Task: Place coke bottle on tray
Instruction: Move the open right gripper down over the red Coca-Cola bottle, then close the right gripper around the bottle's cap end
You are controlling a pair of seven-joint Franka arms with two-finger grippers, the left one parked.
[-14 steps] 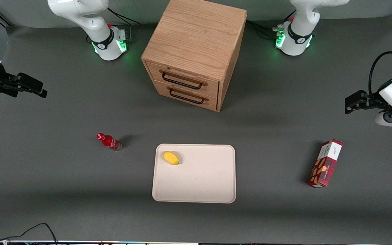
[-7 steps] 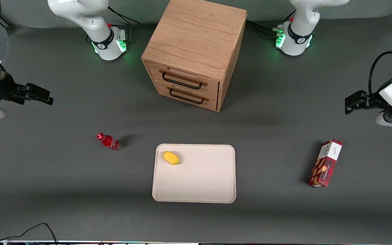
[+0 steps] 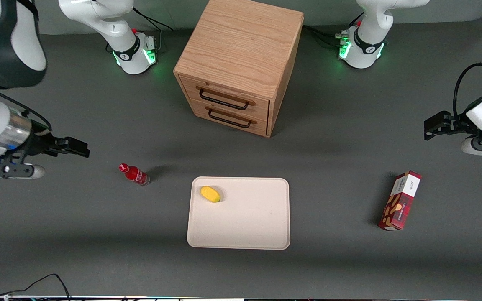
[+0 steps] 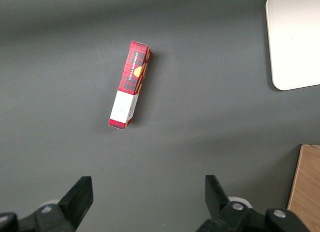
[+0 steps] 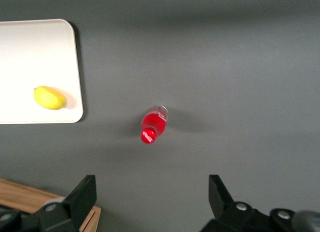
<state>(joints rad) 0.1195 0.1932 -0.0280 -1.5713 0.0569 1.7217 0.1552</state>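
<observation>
Nothing done yet. Bottle stands upright on the table, beside the tray toward the working arm's end, not touching it. Tray carries only a yellow fruit, probably a lemon. Still to do: reach, grasp, lift, carry over, set down.

Gripper hangs near the bottle, toward the working arm's end, clear of it. Wrist view shows the gripper spread wide with the bottle roughly centred between the fingers, nothing held or touched.
</observation>
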